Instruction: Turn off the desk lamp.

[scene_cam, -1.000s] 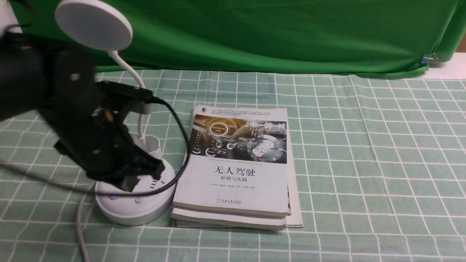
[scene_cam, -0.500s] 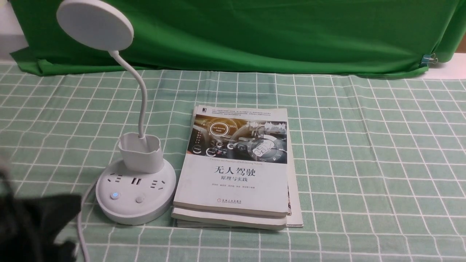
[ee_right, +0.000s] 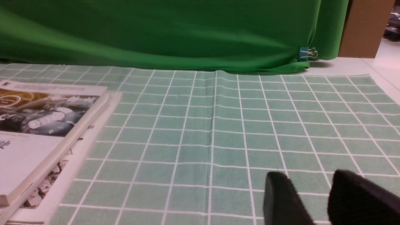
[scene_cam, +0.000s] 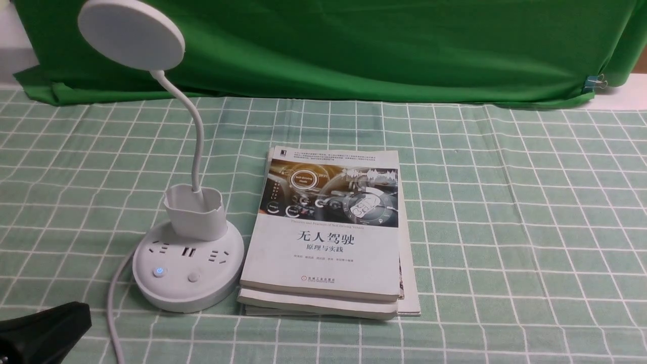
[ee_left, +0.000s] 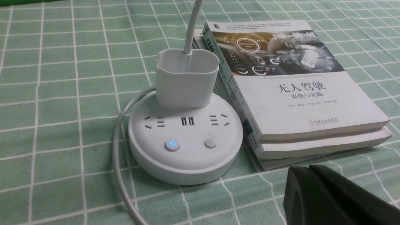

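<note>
The white desk lamp (scene_cam: 188, 263) stands left of centre on the checked cloth, with its disc head (scene_cam: 131, 34) up at the far left, gooseneck, cup holder and round base. Its base (ee_left: 186, 147) shows a blue-lit button (ee_left: 172, 145) and a plain button (ee_left: 210, 143). No light shows from the head. My left gripper (scene_cam: 76, 316) sits at the near left corner, off the lamp; in the left wrist view (ee_left: 309, 170) its jaws are pressed together and empty. My right gripper (ee_right: 309, 184) hovers low over bare cloth with a gap between its fingers, empty.
A stack of books (scene_cam: 328, 232) lies right beside the lamp base. The lamp's white cord (scene_cam: 112, 313) runs toward the near edge by my left gripper. A green backdrop (scene_cam: 354, 45) hangs behind, held by a clip (scene_cam: 596, 81).
My left arm has pulled back from over the lamp base to the near left corner. The lamp and books have not moved; the blue button light stays on.
</note>
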{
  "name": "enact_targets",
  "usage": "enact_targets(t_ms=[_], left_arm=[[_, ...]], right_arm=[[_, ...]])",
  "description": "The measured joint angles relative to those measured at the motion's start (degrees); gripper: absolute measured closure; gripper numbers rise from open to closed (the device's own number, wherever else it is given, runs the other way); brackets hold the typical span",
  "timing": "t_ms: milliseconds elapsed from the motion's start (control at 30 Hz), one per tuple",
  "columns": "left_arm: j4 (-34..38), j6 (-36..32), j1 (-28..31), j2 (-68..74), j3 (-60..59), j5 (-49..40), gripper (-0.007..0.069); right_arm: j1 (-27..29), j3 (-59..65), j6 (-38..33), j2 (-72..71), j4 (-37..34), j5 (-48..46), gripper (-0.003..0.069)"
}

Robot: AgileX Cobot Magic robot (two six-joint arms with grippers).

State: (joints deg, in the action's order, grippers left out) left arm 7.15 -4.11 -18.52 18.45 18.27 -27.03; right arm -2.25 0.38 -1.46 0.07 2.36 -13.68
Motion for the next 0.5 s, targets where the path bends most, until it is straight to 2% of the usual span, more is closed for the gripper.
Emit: enact_targets(t_ms=[167, 300, 500], left_arm=[[-0.61, 0.0, 0.0, 0.0, -0.25, 0.31, 0.0621], [-4.57, 0.02, 0.69, -0.83, -2.25, 2.33, 0.0621], [-4.27, 0.07, 8.3, -7.84, -10.11, 7.6, 0.0621]], right_arm=[[0.0, 0.0, 0.0, 0.0, 0.0, 0.0, 0.0417], [0.0, 0.0, 0.0, 0.0, 0.0, 0.0, 0.0417], [0.0, 0.0, 0.0, 0.0, 0.0, 0.0, 0.0417]])
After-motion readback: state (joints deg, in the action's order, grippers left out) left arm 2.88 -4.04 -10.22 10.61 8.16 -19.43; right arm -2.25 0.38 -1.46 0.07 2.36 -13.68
